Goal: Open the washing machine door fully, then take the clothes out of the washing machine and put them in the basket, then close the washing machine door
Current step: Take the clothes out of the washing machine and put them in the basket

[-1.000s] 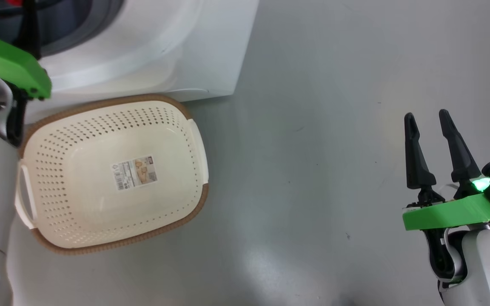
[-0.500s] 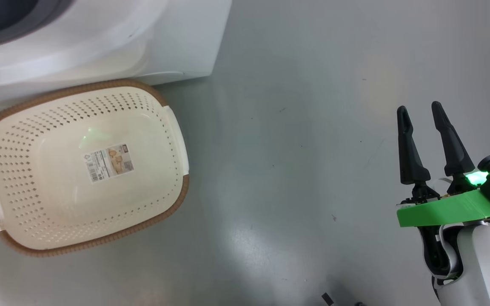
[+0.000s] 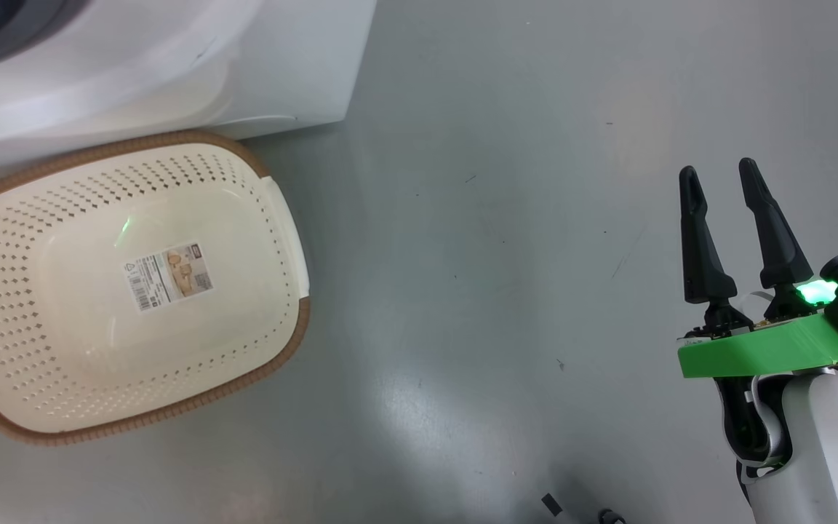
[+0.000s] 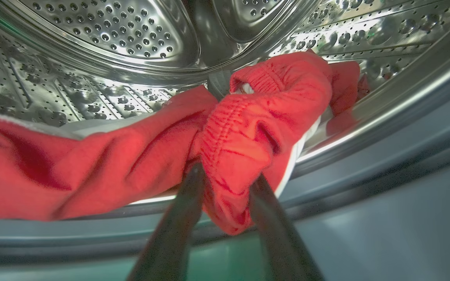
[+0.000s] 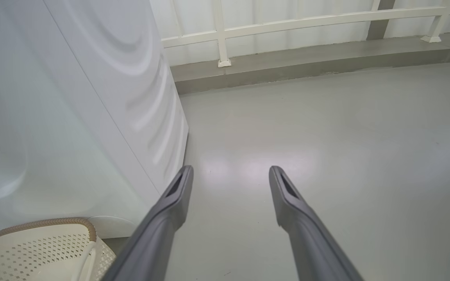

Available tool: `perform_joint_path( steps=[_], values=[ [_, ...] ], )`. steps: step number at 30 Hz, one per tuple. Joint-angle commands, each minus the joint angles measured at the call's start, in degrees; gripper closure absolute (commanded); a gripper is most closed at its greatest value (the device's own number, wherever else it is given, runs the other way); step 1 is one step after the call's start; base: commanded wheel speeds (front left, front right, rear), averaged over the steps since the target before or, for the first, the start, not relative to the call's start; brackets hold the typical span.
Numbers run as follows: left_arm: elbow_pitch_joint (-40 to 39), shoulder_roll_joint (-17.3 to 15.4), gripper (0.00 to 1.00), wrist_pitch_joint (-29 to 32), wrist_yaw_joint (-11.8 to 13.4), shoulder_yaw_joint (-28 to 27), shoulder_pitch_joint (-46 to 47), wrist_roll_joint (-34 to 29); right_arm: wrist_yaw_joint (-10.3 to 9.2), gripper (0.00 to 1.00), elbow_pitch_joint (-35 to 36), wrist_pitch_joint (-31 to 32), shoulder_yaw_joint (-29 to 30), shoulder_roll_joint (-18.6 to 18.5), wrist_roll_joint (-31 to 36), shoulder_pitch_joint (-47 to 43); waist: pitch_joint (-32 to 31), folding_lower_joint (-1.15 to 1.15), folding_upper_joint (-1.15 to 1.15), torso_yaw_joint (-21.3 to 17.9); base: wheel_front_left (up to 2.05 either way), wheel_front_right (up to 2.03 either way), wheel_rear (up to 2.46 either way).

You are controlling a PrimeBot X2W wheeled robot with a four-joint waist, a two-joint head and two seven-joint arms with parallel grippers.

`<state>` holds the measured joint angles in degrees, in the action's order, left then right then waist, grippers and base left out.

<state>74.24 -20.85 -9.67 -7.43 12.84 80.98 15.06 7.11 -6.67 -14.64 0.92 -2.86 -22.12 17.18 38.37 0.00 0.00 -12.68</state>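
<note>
Floor (image 3: 499, 291): grey, glossy, lightly scuffed; spread under everything in the head view.
Washer (image 3: 172, 73): white and boxy, at the upper left of the head view; lower front corner just behind the basket.
Drum (image 4: 111, 31): perforated steel, bright with reflections, seen from the mouth in the left wrist view.
Gasket (image 4: 365, 164): grey band curving round below the drum lip.
Basket (image 3: 301, 324): cream, perforated, brown rim, white side handles; on the floor just in front of the washer, tilted a little to it, nothing inside.
Clothes (image 4: 131, 156): red with white trim, lying inside the drum, draped along its lower lip, one bunched fold spilling out over the gasket.
Left gripper (image 4: 229, 173): reaching into the washer mouth, fingers astride that bunched fold, both touching the cloth; cannot tell whether clamped tight or merely flanking it.
Right gripper (image 3: 718, 169): at the lower right of the head view, well apart from basket and washer; fingers spread wide, holding nothing, over bare floor.
Sticker (image 3: 169, 267): small printed label, stuck to the middle of the basket bottom.
</note>
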Motion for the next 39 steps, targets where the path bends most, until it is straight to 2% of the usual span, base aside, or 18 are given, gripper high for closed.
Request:
perform_joint_path(
  steps=[1, 7, 14, 19, 26, 39],
  values=[
    [-0.8, -2.9, 1.0, -0.6, 0.5, 0.1, 0.1, -0.8, 0.37, 0.0, 1.5, -0.4, -1.4, 0.0, -0.4, -0.3, -0.1, 0.0, 0.0, 0.1, 0.0, 0.0, 0.0],
    [-0.7, -1.5, 1.0, -2.7, 0.4, 0.6, -0.6, -0.1, 0.37, 0.0, 1.6, -0.4, -1.2, 0.0, 0.2, -0.4, -0.8, 0.0, 0.0, 1.0, 0.0, 0.0, 0.0],
    [-2.8, 0.4, 1.0, -5.2, 0.6, -1.7, -3.7, 2.7, 0.37, 0.0, 1.1, -0.4, -0.5, 0.0, 1.1, -0.7, -3.7, 0.0, 0.0, 2.5, 0.0, 0.0, 0.0],
    [-12.8, 0.7, 1.0, -5.3, 1.4, -4.6, -9.5, 3.6, 0.37, 0.0, 0.8, -0.4, -0.2, 0.0, 1.6, -1.2, -6.0, 0.0, 0.0, 3.7, 0.0, 0.0, 0.0],
    [-26.4, 2.8, 1.0, -5.3, 2.7, -10.4, -20.3, 2.7, 0.37, 0.0, 0.3, -0.4, 0.6, 0.0, 2.3, -3.0, -9.7, 0.0, 0.0, 5.5, 0.0, 0.0, 0.0],
    [-45.6, 9.2, 1.0, -5.3, 1.3, -20.3, -35.5, -2.0, 0.37, 0.0, -0.1, -0.4, 1.9, -0.3, 2.8, -6.0, -13.7, 0.0, 0.0, 8.4, 0.0, 0.0, 0.0]
  ],
)
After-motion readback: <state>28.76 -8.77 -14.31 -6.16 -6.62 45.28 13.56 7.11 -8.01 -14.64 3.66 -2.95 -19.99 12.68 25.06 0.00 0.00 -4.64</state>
